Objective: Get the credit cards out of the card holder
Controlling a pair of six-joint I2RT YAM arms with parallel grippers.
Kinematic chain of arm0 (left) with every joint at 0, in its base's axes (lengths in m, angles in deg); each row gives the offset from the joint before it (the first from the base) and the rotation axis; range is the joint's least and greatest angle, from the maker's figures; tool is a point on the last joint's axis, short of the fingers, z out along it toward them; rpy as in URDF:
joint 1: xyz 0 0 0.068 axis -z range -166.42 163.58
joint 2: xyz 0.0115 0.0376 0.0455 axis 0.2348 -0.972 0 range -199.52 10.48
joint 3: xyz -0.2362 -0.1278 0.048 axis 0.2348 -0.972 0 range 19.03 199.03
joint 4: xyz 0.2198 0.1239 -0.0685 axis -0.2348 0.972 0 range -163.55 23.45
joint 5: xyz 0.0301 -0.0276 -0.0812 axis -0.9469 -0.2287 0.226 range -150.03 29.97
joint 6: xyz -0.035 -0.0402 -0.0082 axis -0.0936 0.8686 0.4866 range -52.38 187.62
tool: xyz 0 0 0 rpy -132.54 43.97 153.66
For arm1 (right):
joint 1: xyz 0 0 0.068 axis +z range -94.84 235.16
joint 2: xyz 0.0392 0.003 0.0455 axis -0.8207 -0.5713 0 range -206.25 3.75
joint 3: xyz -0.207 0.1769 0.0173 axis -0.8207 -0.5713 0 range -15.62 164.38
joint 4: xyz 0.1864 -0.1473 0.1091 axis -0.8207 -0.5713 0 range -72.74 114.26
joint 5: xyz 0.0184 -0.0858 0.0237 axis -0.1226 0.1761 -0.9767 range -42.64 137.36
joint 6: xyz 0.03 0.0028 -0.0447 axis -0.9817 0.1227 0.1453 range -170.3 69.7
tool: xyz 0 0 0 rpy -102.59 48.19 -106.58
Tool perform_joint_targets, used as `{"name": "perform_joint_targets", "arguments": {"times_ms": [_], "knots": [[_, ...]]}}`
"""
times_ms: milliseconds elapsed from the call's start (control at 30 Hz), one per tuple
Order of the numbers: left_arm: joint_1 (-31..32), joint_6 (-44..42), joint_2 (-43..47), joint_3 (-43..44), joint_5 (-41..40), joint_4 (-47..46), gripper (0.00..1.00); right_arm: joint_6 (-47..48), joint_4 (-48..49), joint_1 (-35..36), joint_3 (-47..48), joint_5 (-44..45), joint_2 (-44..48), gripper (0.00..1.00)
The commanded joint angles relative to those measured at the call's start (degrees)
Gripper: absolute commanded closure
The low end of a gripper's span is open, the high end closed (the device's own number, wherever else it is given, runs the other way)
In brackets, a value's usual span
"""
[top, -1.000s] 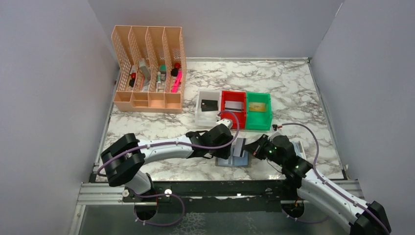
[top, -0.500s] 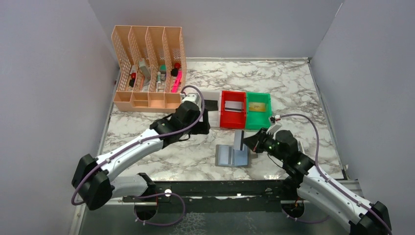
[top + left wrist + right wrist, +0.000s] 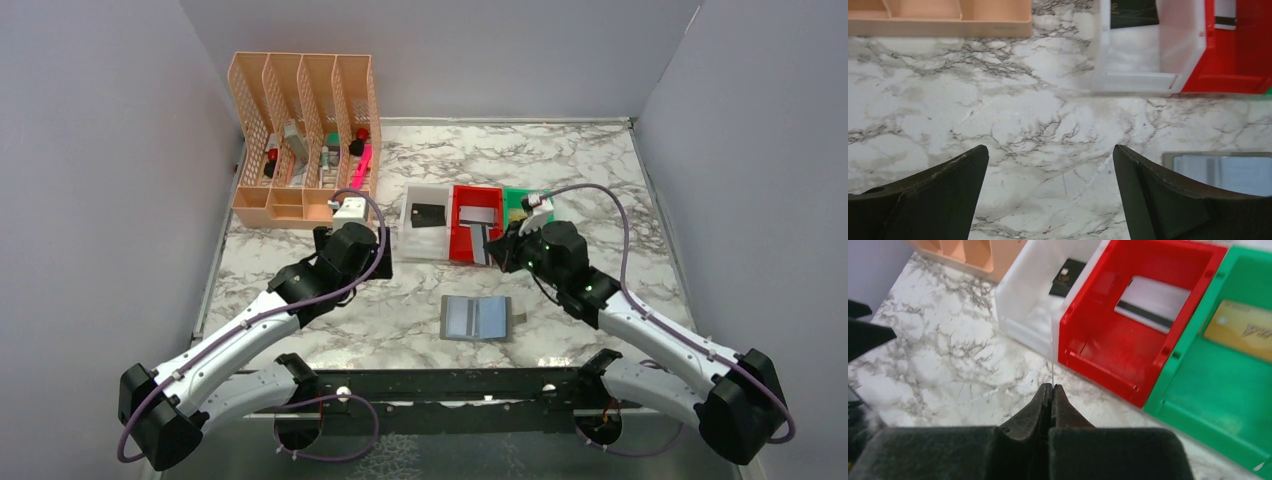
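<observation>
Three cards binned: black card [image 3: 427, 214] in the white bin [image 3: 1143, 82], silvery-white card [image 3: 1153, 302] in the red bin [image 3: 1098, 365], gold card [image 3: 1243, 327] in the green bin [image 3: 1198, 405], all upper centre of the top view
Card holder [image 3: 476, 318]: lying open and flat on the marble table [image 3: 600, 180], lower centre of the top view, well apart from both grippers; whether any pocket is occupied cannot be told
Drop: in the right wrist view the held card [image 3: 482, 243] lines up edge-on with the wall shared by the white and red bins; yet released here, it would likely fall into the red bin
Risk, slip: the card is pinched at one edge only, with most of it unsupported; a quick swing could swivel it or pull it free
Right gripper [image 3: 1052, 390]: fingers pressed together on the thin card, poised at the near wall of the red bin
Left gripper [image 3: 1050, 195]: fingers spread wide, nothing between them, touching nothing, over bare marble at the left of the white bin
</observation>
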State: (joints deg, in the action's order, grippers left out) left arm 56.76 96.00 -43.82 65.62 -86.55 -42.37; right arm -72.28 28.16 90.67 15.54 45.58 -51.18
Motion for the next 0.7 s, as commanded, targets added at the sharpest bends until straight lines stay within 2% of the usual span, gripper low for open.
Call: {"name": "perform_joint_targets", "arguments": {"times_ms": [0,100,367,667], "knots": [[-0.33,-1.69,1.58,-2.81,-4.5,1.6,0.01,11.76,8.58,-0.27,3.98,6.47,-3.93,0.99],[-0.29,-1.95,2.01,-2.55,-5.2,1.58,0.01,20.4,12.83,-0.26,5.14,8.48,-8.03,0.99],[-0.33,-3.42,2.21,-2.29,-5.11,1.95,0.01,39.21,15.25,-0.26,10.27,8.55,-18.87,0.99],[-0.29,-4.2,1.37,-2.04,-5.29,2.04,0.01,53.07,12.99,-0.26,14.33,10.4,-27.18,0.99]]}}
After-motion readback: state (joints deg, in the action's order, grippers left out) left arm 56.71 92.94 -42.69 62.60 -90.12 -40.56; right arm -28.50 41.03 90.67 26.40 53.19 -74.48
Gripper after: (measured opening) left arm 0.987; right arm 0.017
